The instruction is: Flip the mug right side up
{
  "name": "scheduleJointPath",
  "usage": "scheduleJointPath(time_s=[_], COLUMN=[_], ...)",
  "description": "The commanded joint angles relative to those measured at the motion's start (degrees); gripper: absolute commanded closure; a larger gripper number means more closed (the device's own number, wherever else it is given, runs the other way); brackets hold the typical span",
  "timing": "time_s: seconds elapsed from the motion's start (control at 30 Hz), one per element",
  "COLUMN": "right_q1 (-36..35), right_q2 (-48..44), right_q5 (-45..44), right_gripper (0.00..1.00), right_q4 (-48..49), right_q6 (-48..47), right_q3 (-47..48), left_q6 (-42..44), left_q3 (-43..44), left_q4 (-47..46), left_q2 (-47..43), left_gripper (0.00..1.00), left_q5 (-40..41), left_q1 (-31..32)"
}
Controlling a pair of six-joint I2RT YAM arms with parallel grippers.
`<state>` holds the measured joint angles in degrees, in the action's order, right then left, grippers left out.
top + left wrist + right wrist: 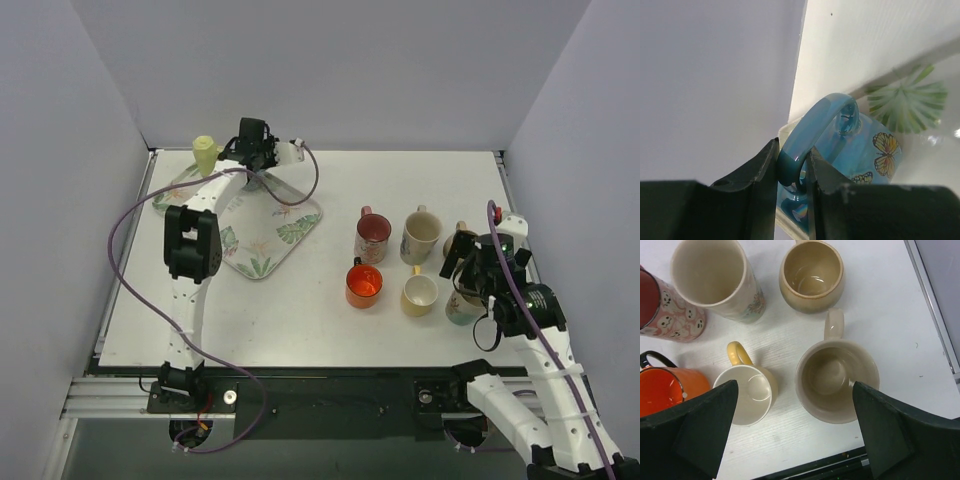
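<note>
Glazed blue ceramic: slick, brittle, I judge | top: left hand (255, 143) over tray (262, 262), table's (300, 320) far-left | left wrist: fingers (760, 165) clamp mug (870, 150) by handle (815, 120), my best hold | right wrist: right hand (794, 390) wide, empty, above spare mugs (835, 375)

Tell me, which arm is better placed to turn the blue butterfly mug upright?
Left. The left end effector is shut on the handle of the blue mug at the leaf-patterned tray; the right end effector hangs open over upright mugs across the table.
</note>
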<state>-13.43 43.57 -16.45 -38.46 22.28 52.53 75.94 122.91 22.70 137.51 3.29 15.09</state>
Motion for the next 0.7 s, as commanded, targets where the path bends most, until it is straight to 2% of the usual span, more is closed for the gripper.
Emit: scheduleJointPath(time_s=[0.0, 0.13, 0.2, 0.27, 0.37, 0.4, 0.47, 0.53, 0.63, 0.67], right_q1=[-2.64, -8.43, -11.68, -14.6, -21.09, -22.59, -26.11, -28.05, -29.89, -29.99], right_q2=[-0.95, 0.19, 0.98, 1.86, 3.71, 4.93, 7.74, 11.35, 17.75, 18.99], right_q5=[0.87, 8.26, 8.71, 9.06, 9.85, 10.12, 13.27, 21.25, 28.12, 28.83], right_gripper=[0.08, 0.08, 0.08, 0.08, 0.08, 0.08, 0.08, 0.08, 0.07, 0.06], right_q4=[-1.01, 1.89, 3.65, 6.19, 12.85, 14.62, 19.63, 26.91, 34.22, 37.89], right_q6=[-1.0, -1.72, -1.11, -0.66, -0.93, -1.36, -1.98, -2.07, 0.56, 1.7], right_q3=[3.1, 4.15, 4.86, 5.12, 5.65, 6.43, 8.19, 10.64, 13.9, 15.57], left_q6=[-23.01, -35.23, -43.9, -51.9, -61.77, -65.62, -68.8, -72.32, -75.59, -79.07], left_q3=[-0.65, -1.8, -2.76, -2.94, -3.91, -4.6, -5.4, -7.06, -11.19, -12.6], left_q4=[-5.38, 1.37, 3.22, 5.33, 6.74, 7.01, 9.29, 11.4, 11.4, 10.1], left_q2=[-11.56, -15.25, -17.18, -19.29, -22.89, -23.6, -26.93, -29.74, -34.14, -36.15], left_gripper=[1.0, 1.0, 1.0, 1.0, 1.0, 1.0, 1.0, 1.0, 1.0, 1.0], left_q5=[-3.29, -8.29, -11.72, -17.42, -31.28, -32.89, -37.82, -47.37, -53.02, -55.12], left_q1=[-1.46, -3.4, -4.89, -6.9, -10.16, -10.87, -10.96, -10.79, -9.74, -9.64])
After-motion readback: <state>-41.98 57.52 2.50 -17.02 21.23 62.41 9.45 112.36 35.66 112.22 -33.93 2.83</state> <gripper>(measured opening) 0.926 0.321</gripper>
